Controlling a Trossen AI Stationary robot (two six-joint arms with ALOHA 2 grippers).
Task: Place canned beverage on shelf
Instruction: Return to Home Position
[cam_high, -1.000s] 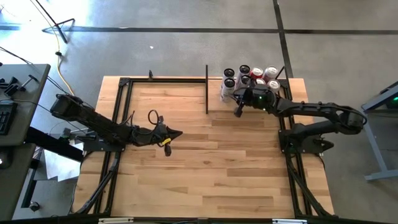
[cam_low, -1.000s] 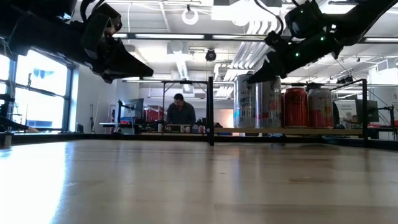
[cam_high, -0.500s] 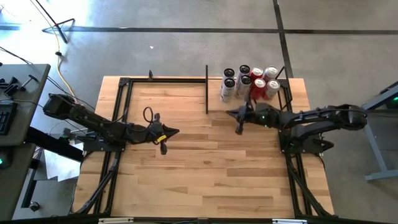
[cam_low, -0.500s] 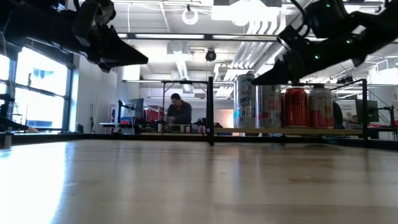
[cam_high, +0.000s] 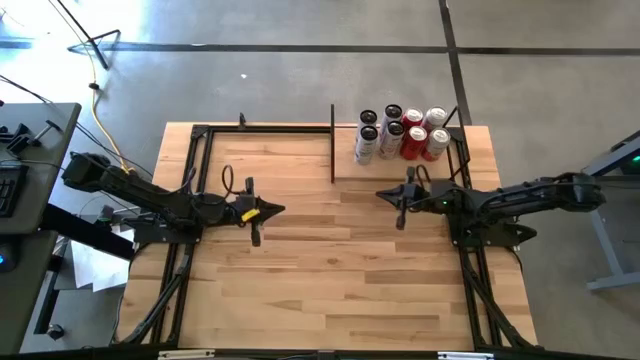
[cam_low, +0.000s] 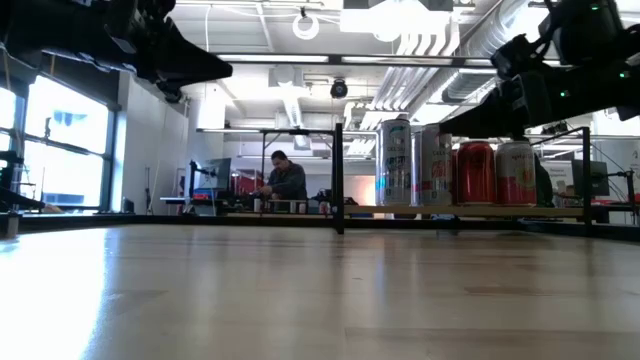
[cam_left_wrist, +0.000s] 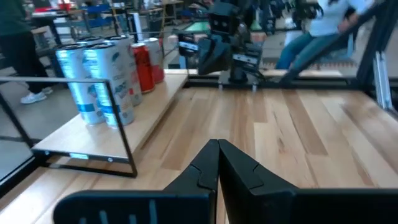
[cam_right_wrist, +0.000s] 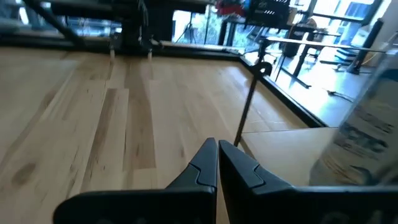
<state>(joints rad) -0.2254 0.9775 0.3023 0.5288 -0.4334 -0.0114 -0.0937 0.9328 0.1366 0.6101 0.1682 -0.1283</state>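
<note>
Your cans (cam_high: 400, 130) stand upright in a tight cluster on the shelf (cam_high: 345, 162), at the bench's (cam_high: 330, 270) far right corner (silver-blue ones toward the bench's middle, red ones toward its right edge). The right claw (cam_high: 381, 192) hangs just off the shelf's near edge, apart from the cans, fingers pressed together and empty. The left claw (cam_high: 279, 209) hovers over the bench's left half, well apart from the shelf, likewise pressed together and empty. Both are raised off the wood.
</note>
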